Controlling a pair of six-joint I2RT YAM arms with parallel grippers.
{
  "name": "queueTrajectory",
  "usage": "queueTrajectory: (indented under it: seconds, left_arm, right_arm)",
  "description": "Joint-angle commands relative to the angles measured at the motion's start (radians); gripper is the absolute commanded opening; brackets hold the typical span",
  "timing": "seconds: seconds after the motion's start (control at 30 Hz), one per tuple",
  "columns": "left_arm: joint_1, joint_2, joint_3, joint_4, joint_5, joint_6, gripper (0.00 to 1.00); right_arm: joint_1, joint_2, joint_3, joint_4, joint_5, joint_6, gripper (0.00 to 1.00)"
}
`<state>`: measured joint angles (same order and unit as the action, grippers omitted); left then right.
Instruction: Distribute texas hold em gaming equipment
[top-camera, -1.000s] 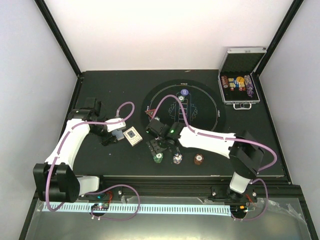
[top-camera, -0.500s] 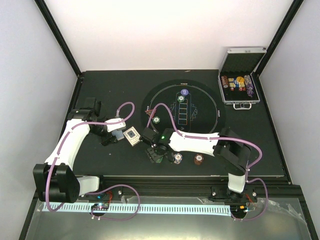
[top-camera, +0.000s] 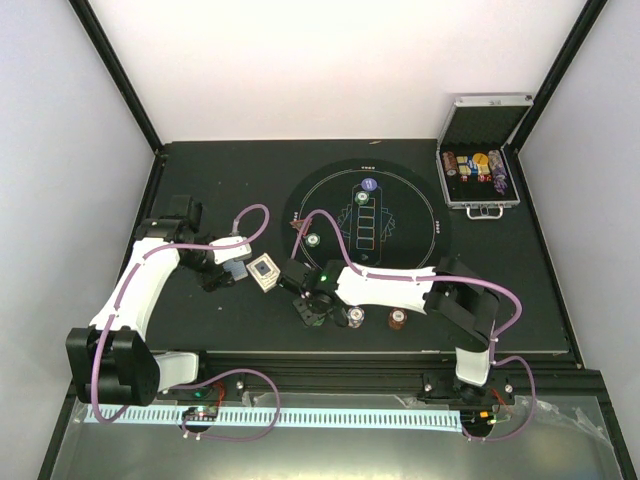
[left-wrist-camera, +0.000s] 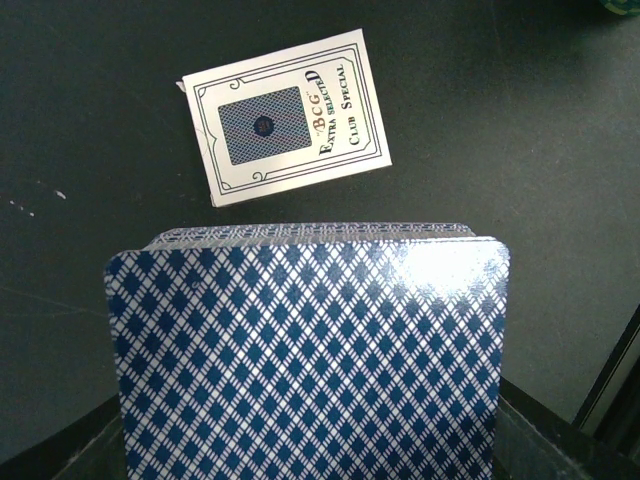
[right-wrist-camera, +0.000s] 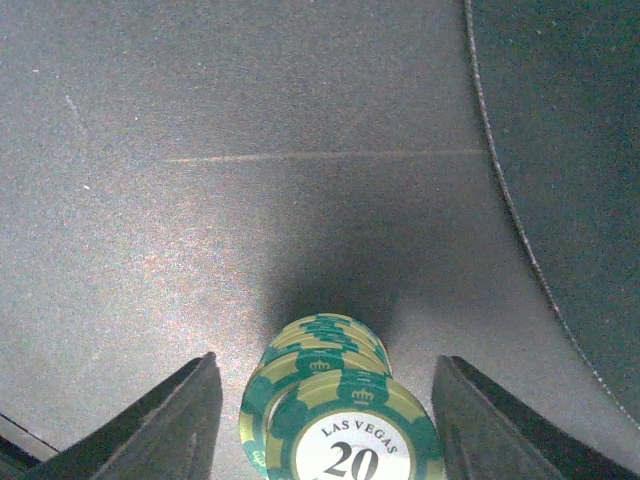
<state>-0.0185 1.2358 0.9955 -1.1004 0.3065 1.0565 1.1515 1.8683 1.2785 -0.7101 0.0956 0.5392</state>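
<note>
Several green poker chips (right-wrist-camera: 340, 440) stacked near the worktop's (top-camera: 545, 270) front edge stand between the right gripper's (right-wrist-camera: 328, 400) parted jaws, where an off-centre squeeze could topple them; the left gripper (top-camera: 225, 272) clamps the card deck (left-wrist-camera: 310, 360).

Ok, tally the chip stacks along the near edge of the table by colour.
green stack: 1
purple-white stack: 1
red-brown stack: 1
Total: 3
</note>
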Motion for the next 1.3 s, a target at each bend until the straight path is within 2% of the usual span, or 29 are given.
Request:
queueTrajectory:
  seconds: [0.0, 0.17, 0.33, 0.57, 0.8, 0.93, 1.13, 1.27]
  left_arm:
    - [0.009, -0.021, 0.028, -0.003, -0.008, 0.022, 0.02]
    - [0.008, -0.021, 0.032, -0.006, -0.009, 0.023, 0.02]
    - [0.009, -0.021, 0.033, -0.006, -0.010, 0.025, 0.02]
    - [0.008, -0.022, 0.032, -0.010, -0.009, 0.025, 0.01]
    - [0.008, -0.024, 0.031, -0.013, -0.009, 0.026, 0.02]
    - [0.009, -0.024, 0.025, -0.013, -0.009, 0.026, 0.02]
    - [0.008, -0.024, 0.023, -0.011, -0.009, 0.028, 0.02]
    - [0.008, -0.022, 0.023, -0.012, -0.009, 0.029, 0.01]
  right_arm:
    - [0.008, 0.015, 0.012, 0.000, 0.019, 0.010, 0.57]
    - [0.010, 0.026, 0.011, -0.011, 0.026, 0.007, 0.57]
    - [0.020, 0.025, 0.010, -0.019, 0.036, 0.007, 0.61]
    - [0.023, 0.009, 0.015, -0.023, 0.049, 0.015, 0.53]
    - [0.024, 0.002, 0.032, -0.045, 0.062, 0.007, 0.56]
    - [0.025, -0.001, 0.029, -0.045, 0.062, 0.008, 0.50]
    - [0.025, -0.010, 0.046, -0.062, 0.062, 0.003, 0.48]
    - [0.025, -0.023, 0.062, -0.080, 0.076, 0.000, 0.35]
